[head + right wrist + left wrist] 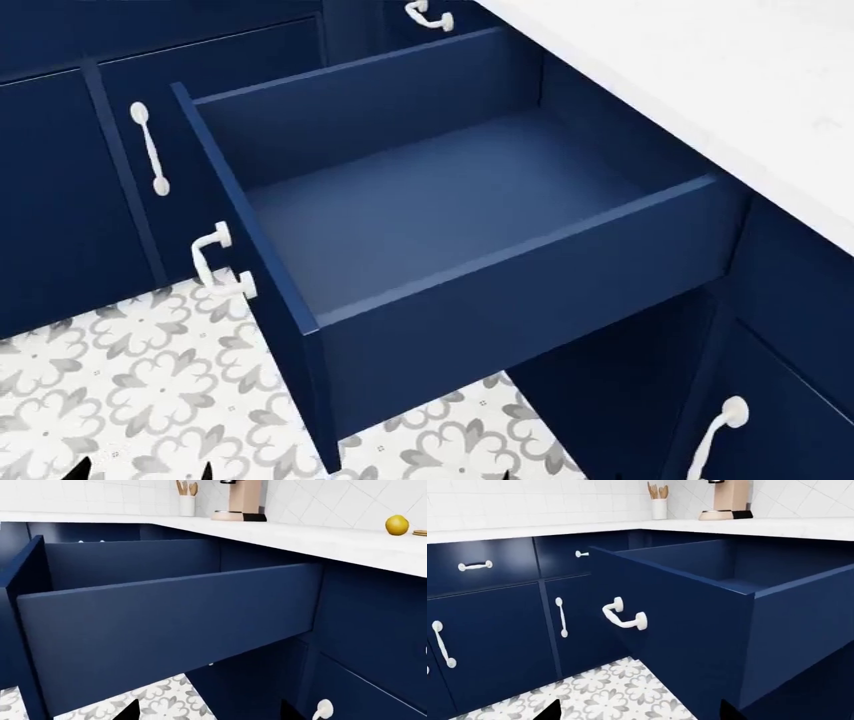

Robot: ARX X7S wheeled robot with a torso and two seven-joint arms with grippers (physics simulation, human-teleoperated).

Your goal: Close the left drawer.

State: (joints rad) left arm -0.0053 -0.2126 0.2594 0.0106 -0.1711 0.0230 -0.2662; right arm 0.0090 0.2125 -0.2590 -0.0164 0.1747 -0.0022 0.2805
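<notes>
— Where's the left drawer (441, 215) against the jaws?

— Pulled far out from under the white desk (707, 80), inside bare navy. Only dark fingertips (552, 711) of the left jaws show at the left wrist frame's edge, apart from the drawer; likewise the right fingertips (128, 711). Spread or pressed together, I cannot tell.

— What differs between views?

— The left wrist shows the front panel with its curved white handle (624, 615). The right wrist shows the side wall and a lemon (397, 524) on the desk.

— The room?

— Navy cabinet doors (494, 645), patterned grey floor tiles (120, 390), white wall tile, a utensil cup (658, 507) at the desk's back edge.
</notes>
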